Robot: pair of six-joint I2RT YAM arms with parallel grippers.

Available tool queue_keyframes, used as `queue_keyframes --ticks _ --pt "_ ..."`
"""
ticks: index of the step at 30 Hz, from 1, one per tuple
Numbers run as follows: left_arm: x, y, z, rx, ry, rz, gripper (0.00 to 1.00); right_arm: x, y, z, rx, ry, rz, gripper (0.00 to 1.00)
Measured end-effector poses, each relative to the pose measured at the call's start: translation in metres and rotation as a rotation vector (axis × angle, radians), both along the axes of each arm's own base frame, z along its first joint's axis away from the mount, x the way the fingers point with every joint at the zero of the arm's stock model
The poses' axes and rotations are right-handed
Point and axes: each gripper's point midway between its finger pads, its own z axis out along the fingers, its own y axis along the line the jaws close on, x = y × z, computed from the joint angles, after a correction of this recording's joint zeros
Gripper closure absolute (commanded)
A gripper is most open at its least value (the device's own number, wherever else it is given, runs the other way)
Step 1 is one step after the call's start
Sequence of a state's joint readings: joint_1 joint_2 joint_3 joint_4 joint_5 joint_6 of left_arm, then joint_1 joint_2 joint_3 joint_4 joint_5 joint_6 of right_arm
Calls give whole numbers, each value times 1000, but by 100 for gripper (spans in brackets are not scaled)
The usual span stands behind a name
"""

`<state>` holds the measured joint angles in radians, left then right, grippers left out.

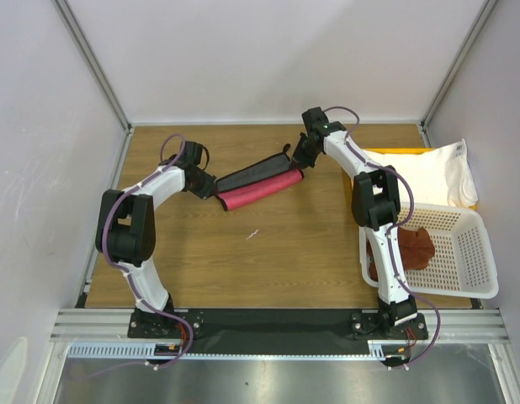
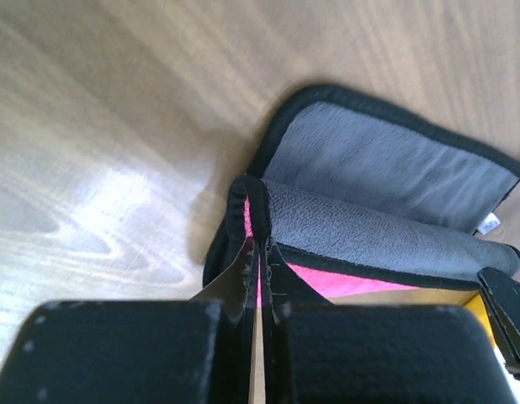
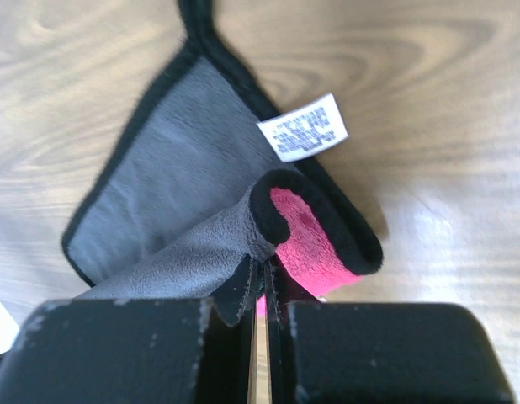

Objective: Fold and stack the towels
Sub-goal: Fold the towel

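Well left of the basket [image 1: 483, 282], the pink-and-grey towel [image 1: 260, 183] lies on the bench [image 1: 268, 261], doubled lengthwise into a long band. The left hand [image 2: 258, 252] is clenched on 1 short end and the right hand [image 3: 262, 273] on the other, each pinching the black-trimmed edge. For a clean fold, both ends should probably travel together, cloth taut, edges meeting. The fabric looks plush: 1 face grey, 1 bright pink, with a white label [image 3: 302, 126].
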<state>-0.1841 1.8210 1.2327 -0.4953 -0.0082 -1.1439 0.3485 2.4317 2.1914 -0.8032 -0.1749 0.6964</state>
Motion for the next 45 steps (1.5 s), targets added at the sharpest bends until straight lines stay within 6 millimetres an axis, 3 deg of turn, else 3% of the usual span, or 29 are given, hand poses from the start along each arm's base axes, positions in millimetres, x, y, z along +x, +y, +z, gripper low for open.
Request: queue_keyframes --ticks 3,9,10,11,12,14,15,17,19,23,26,29,35,37,39,40,43,45 --pt "8 2 3 3 -17 7 100 10 3 5 25 -39 4 87" --pt "25 4 -2 5 -45 6 96 34 10 7 78 -134 32 84" --pt "28 5 -5 7 -50 5 96 38 12 8 91 -153 36 81" --pt "30 6 -7 8 -51 5 94 42 13 8 102 -168 39 66" --pt "32 8 -9 12 -51 4 92 46 15 9 115 -186 42 59" --pt "34 12 -14 27 -44 7 77 59 18 12 136 -243 55 44" --pt "35 15 -16 38 -41 9 53 65 19 14 153 -271 63 35" --pt "35 22 -18 59 -39 13 43 76 21 18 183 -321 74 24" --pt "36 26 -18 76 -45 12 27 83 22 24 210 -361 86 22" --pt "43 32 -14 117 -78 -15 18 92 24 36 247 -416 103 22" --pt "58 34 2 157 -136 -56 15 93 27 35 266 -439 118 22" --pt "75 33 27 185 -232 -107 12 87 27 25 265 -417 123 23" --pt "76 21 101 226 -477 -257 14 68 22 -2 214 -369 156 34" --pt "67 7 123 207 -573 -326 19 64 18 -7 187 -360 165 41" --pt "60 -11 135 179 -641 -388 32 61 15 -9 160 -361 174 49" --pt "57 -22 137 166 -665 -427 37 58 13 -11 148 -358 176 58" --pt "49 -52 130 126 -675 -525 51 48 9 -18 114 -340 180 72" --pt "43 -67 121 113 -663 -576 56 36 3 -24 91 -315 172 76"
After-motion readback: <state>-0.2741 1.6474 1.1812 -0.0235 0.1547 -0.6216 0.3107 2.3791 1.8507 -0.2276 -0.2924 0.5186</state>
